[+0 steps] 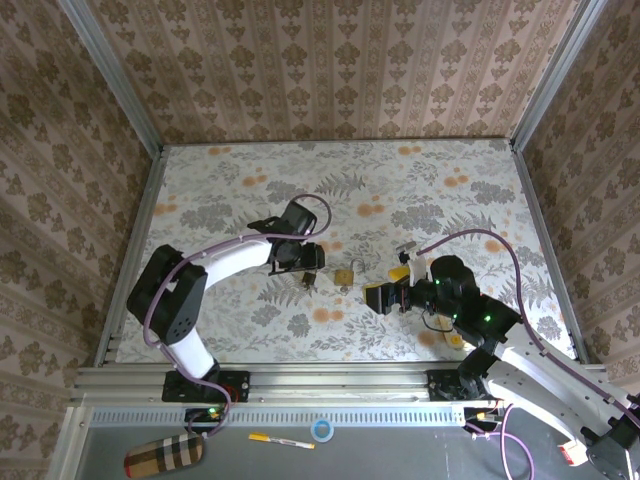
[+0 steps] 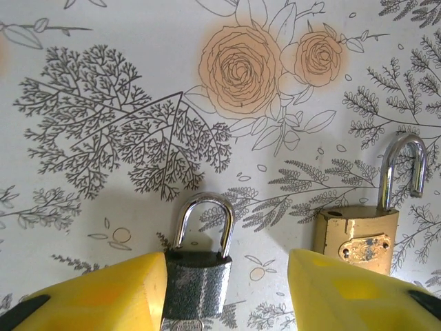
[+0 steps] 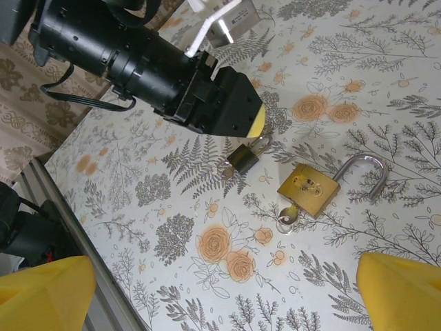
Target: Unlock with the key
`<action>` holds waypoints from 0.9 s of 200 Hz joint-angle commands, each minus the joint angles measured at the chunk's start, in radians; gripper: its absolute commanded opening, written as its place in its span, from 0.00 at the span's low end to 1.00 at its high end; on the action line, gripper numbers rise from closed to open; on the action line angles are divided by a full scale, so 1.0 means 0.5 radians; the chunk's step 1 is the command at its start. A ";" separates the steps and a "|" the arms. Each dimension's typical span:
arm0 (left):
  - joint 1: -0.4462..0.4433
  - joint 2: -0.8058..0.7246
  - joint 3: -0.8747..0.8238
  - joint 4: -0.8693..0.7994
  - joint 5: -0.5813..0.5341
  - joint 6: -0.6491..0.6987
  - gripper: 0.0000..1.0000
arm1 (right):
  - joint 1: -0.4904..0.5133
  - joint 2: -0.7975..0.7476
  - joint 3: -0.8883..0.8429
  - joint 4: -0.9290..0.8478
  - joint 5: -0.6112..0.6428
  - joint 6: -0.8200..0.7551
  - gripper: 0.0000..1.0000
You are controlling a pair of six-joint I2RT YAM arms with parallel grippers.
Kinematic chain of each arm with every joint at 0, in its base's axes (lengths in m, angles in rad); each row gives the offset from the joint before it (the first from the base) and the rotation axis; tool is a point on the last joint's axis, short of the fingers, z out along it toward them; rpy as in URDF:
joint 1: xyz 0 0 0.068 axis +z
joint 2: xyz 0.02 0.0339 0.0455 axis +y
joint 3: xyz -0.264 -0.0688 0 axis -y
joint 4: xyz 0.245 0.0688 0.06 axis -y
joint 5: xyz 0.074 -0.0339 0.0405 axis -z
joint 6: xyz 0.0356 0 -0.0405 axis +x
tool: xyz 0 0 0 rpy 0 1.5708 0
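Left end effector, released, hangs just left of an open-shackled brass padlock; right end effector, spread wide and empty, sits right of it. Left wrist: its yellow fingers flank a small dark-grey padlock. Right wrist: tiny brass-coloured key sticks in the brass padlock's base.

You have bare cloth across the far half of the table; walls close three sides. The middle is tight: the left gripper hangs over the dark padlock, and the brass padlock lies just beside one yellow finger. Its open shackle and the key at its base narrow your way in. Under the wide-spread right gripper the cloth is free.
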 commanded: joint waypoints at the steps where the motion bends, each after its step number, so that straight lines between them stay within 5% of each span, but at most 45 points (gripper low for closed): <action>1: -0.040 0.002 -0.037 -0.158 -0.047 0.053 0.50 | -0.008 -0.034 -0.029 0.025 -0.004 0.020 0.98; 128: -0.173 0.315 0.117 -0.316 -0.233 0.145 0.38 | -0.011 -0.045 -0.039 0.051 0.007 0.026 0.99; 180: -0.231 0.276 0.112 -0.273 -0.314 0.219 0.17 | -0.016 0.008 -0.045 0.107 0.032 0.046 0.99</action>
